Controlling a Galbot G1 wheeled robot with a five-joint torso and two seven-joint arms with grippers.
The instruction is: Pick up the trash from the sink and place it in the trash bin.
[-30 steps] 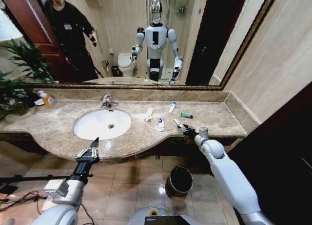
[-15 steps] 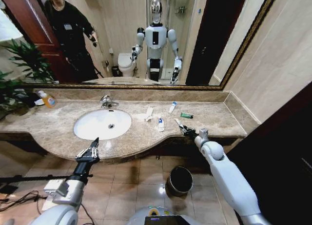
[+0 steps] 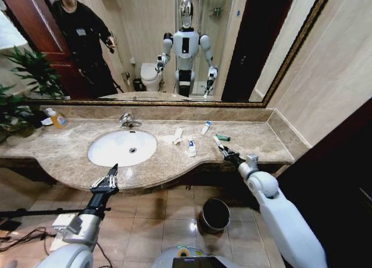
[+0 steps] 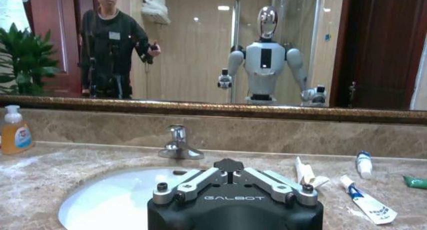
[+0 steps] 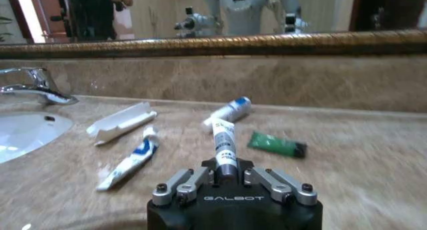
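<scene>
My right gripper (image 3: pixel 226 153) hovers over the right part of the brown counter, shut on a white tube of trash (image 3: pixel 218 141) that sticks out from its jaws (image 5: pixel 224 140). More trash lies on the counter beside the sink (image 3: pixel 122 147): a crumpled white paper with a stick (image 3: pixel 176 135), a white tube with a blue cap (image 3: pixel 205 127), a small green tube (image 3: pixel 222 138) and another white tube (image 3: pixel 191 147). The dark trash bin (image 3: pixel 215 214) stands on the floor below the counter's front edge. Before the basin, my left gripper (image 3: pixel 106 178) waits shut.
A chrome faucet (image 3: pixel 129 121) stands behind the basin. An orange pump bottle (image 3: pixel 56 118) and a plant (image 3: pixel 23 88) sit at the far left. A mirror runs along the back wall, and a wall closes the right end of the counter.
My right gripper has risen a little and shifted right, taking the white tube up off the counter. The left arm has stayed still.
</scene>
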